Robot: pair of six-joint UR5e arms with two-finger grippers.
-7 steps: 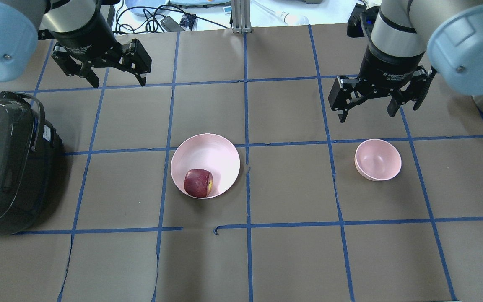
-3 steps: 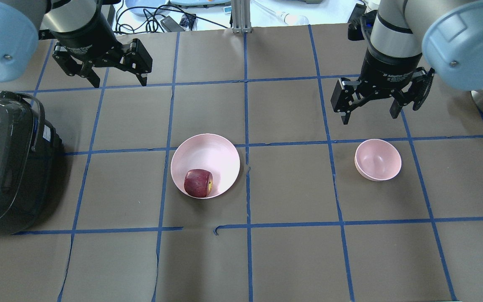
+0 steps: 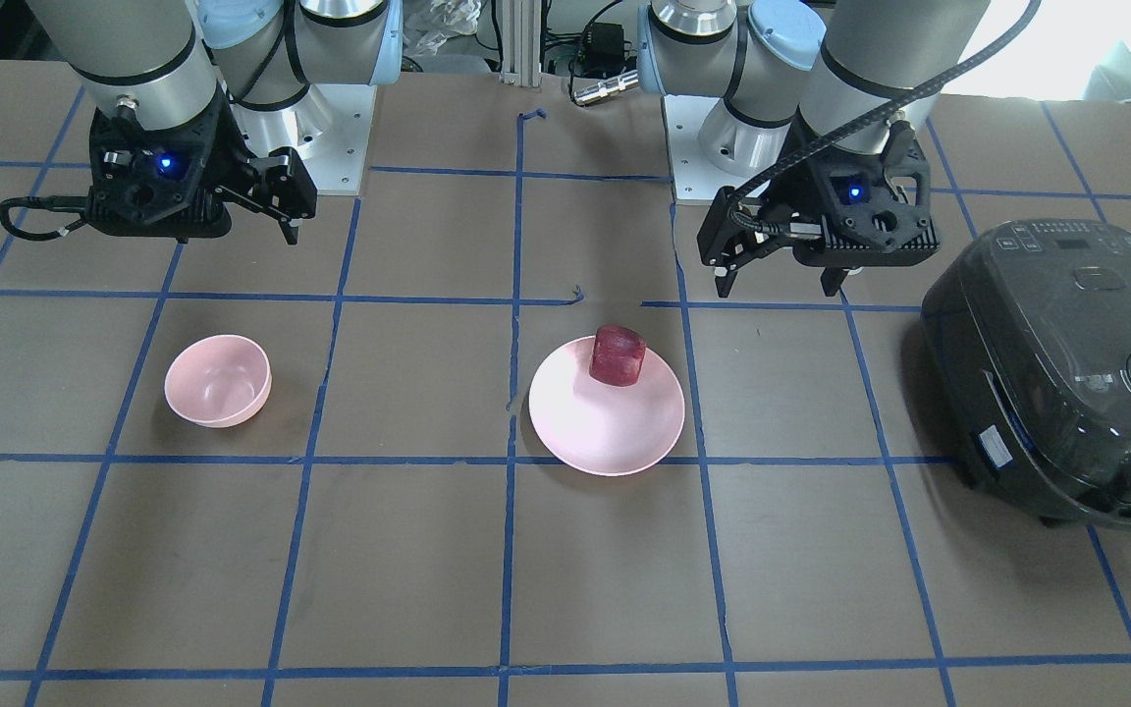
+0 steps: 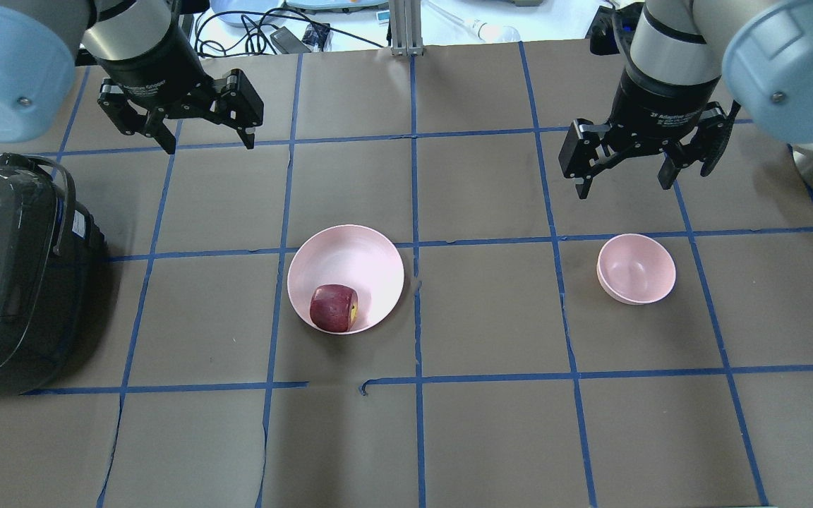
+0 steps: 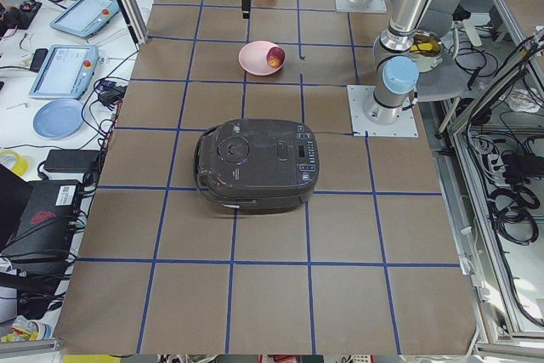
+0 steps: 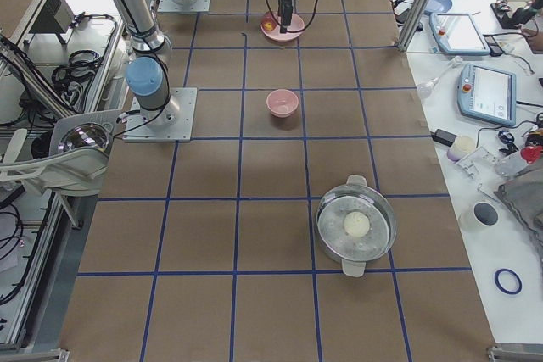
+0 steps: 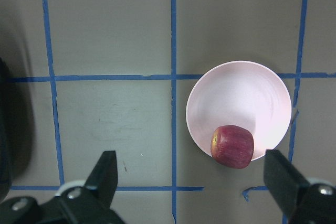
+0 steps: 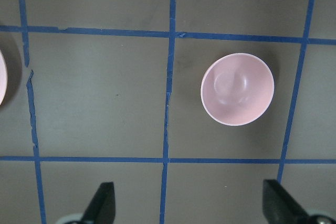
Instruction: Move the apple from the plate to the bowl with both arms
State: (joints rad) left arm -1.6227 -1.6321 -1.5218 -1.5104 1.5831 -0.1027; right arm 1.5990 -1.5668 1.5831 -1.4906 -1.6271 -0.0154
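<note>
The dark red apple (image 4: 334, 307) lies on the near-left edge of the pale pink plate (image 4: 353, 257) at mid-table; it also shows in the left wrist view (image 7: 232, 146). The small pink bowl (image 4: 636, 268) stands empty to the right and shows in the right wrist view (image 8: 237, 88). My left gripper (image 4: 209, 144) is open and empty, high above the table, beyond and left of the plate. My right gripper (image 4: 623, 189) is open and empty, hovering just beyond the bowl.
A black rice cooker (image 4: 11, 275) stands at the table's left edge. A metal pot (image 6: 355, 225) with a white ball in it sits at the far right end. Blue tape lines mark a grid on the brown table cover (image 4: 491, 423).
The right gripper has barely moved. The left gripper has shifted slightly right. Both stay open. Apple, plate and bowl have not moved.
</note>
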